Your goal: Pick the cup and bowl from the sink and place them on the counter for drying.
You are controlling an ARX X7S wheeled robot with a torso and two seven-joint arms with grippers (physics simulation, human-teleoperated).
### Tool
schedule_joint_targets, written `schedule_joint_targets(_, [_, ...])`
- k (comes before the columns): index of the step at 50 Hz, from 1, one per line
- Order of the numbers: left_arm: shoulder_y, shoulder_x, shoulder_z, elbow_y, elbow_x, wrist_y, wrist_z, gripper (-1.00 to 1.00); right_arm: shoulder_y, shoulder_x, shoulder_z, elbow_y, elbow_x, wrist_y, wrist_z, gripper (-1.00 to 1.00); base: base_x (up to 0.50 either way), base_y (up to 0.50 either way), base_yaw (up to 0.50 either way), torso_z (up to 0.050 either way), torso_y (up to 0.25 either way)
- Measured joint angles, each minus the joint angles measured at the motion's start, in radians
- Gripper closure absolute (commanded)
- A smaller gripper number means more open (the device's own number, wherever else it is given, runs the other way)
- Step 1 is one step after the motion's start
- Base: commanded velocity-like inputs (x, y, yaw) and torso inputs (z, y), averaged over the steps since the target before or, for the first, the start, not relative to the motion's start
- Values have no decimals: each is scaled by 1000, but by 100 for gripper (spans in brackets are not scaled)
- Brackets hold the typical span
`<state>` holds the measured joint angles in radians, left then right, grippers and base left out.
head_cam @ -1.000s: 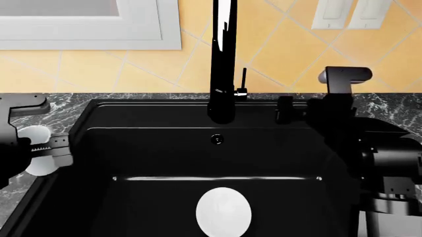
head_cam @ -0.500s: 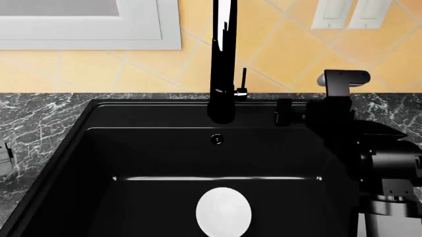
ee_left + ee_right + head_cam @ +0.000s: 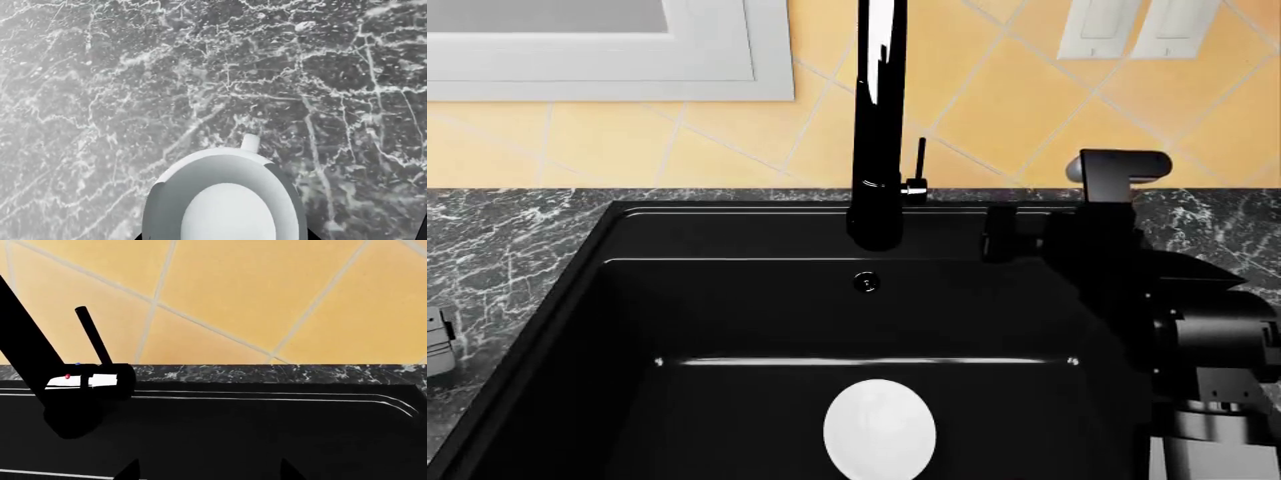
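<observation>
Here the right arm [image 3: 1174, 300] reaches over the matte black sink [image 3: 627, 300]; its jaw state is unclear. The left gripper [image 3: 438, 342], barely in view, carries the smooth white cup [image 3: 227, 200] above the veined marble counter [image 3: 133, 75].

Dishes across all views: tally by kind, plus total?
Cup: 1, seen by the left wrist camera over the counter
Bowl: 1, lying in the sink
Total: 2

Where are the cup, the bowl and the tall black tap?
cup [image 3: 227, 200]: left wrist view, on its white inside.
bowl [image 3: 880, 428]: head view, middle of the white disc.
tap [image 3: 878, 130]: head view, on its upright black stem.
</observation>
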<state>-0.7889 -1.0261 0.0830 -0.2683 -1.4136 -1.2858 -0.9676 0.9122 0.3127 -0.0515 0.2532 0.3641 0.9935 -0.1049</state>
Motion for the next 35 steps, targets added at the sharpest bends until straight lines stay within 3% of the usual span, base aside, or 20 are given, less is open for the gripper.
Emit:
schedule_joint_targets(5, [-1,-3,2,-5,0,2,9,100,-1,0,-1,4,1,-4,0,-100,2,1,0,0,0])
schedule_joint_targets(6, [0,-4,0,-5,-2,2,10,-100,-2,-1,-2,4,1,-4,0,-100,0,0,0,0,0])
schedule_joint_targets(19, [-13,12,-6,-5,-36,-12,-41,-100,-2,-2,-4,7,3,-14,3,-100,0,0,0,0,0])
schedule_joint_targets(35, [-179,24,47,-9,-29,-65,-55,-100,-6,-4,-4,9,7,-30,6,-100,0,0,0,0,0])
